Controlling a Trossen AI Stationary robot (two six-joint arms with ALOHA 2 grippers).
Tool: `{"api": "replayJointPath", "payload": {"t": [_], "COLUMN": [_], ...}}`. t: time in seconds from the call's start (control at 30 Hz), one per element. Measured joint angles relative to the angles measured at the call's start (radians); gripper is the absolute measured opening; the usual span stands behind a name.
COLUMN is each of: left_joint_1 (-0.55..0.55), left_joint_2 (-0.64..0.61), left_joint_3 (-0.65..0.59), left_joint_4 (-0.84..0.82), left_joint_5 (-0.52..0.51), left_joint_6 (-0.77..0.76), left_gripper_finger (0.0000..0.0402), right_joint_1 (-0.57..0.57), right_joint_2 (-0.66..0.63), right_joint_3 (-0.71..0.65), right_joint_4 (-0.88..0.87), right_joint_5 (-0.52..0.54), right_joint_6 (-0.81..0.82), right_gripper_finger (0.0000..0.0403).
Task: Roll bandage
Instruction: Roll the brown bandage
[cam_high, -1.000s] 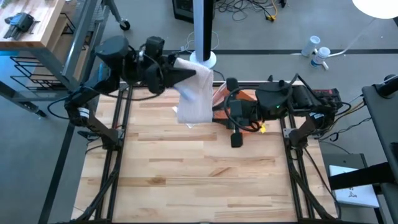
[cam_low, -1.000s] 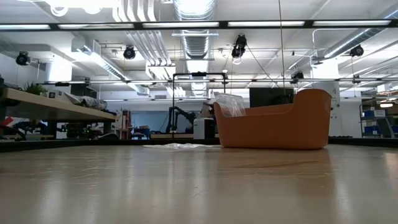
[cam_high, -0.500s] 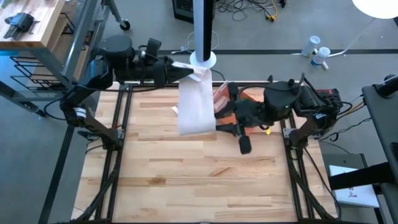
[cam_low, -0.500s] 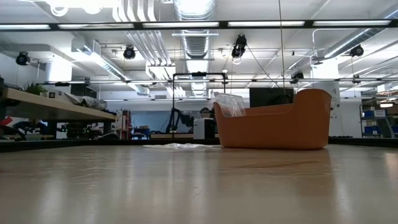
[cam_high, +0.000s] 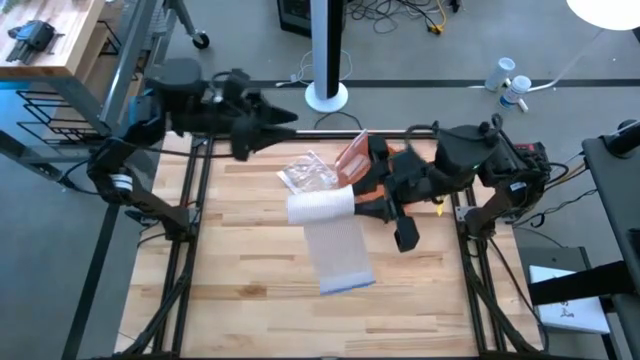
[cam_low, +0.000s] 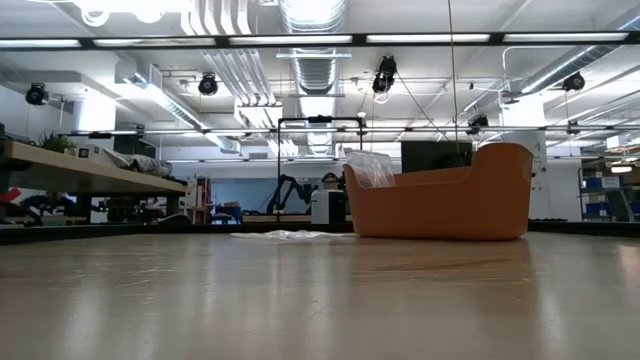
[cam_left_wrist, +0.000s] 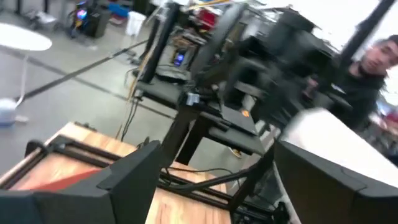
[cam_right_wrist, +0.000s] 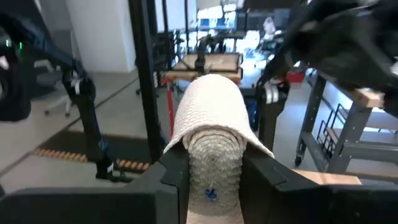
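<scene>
While the bandage roll (cam_right_wrist: 210, 149) is clamped by the right gripper (cam_right_wrist: 208, 171) beside the orange bin (cam_high: 352, 155), the left gripper (cam_high: 283, 124) is held open behind it.

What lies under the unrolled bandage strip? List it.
Under the bandage only the wooden table shows around its edges. Whatever the strip covers cannot be seen. Its rolled end sits in the right gripper; clear wrapper lies beside, uncovered.

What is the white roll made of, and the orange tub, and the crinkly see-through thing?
The bandage looks like soft, stretchy woven cloth: matte white with a bumpy knit, and its loose end drapes limply. The orange tub seems to be smooth moulded plastic, with rounded walls and an even colour. The wrapper is probably thin clear plastic film: wrinkled, shiny, and the wood shows through.
</scene>
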Motion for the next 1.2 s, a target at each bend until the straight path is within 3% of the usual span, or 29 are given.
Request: {"api": "replayJointPath", "payload": {"t": [0.3, 0.57, 0.7, 0.8, 1.03, 1.2], "left_joint_1": [-0.129, -0.198, -0.198, -0.198, -0.198, -0.200], "left_joint_2": [-0.020, 0.062, 0.097, 0.107, 0.123, 0.169], "left_joint_3": [-0.010, -0.011, -0.011, -0.011, -0.011, -0.014], "left_joint_4": [0.004, 0.058, 0.075, 0.063, 0.071, 0.096], "left_joint_5": [-0.001, -0.074, -0.169, -0.184, -0.103, -0.102], "left_joint_6": [0.273, 0.481, 0.511, 0.517, 0.502, 0.489], "left_gripper_finger": [0.0296, 0.0291, 0.0282, 0.0277, 0.0263, 0.0235], "right_joint_1": [-0.031, -0.046, -0.048, -0.046, -0.047, -0.048], "right_joint_2": [-0.042, -0.062, -0.063, -0.063, -0.067, -0.067], "right_joint_3": [0.000, 0.000, 0.000, 0.000, 0.000, 0.000], "right_joint_4": [0.066, 0.134, 0.131, 0.131, 0.133, 0.144], "right_joint_5": [0.048, 0.048, 0.049, 0.047, 0.047, 0.047], "right_joint_6": [-0.037, -0.088, -0.076, -0.070, -0.071, -0.088], "right_gripper_finger": [0.0087, 0.0088, 0.0089, 0.0091, 0.0089, 0.0090]}}
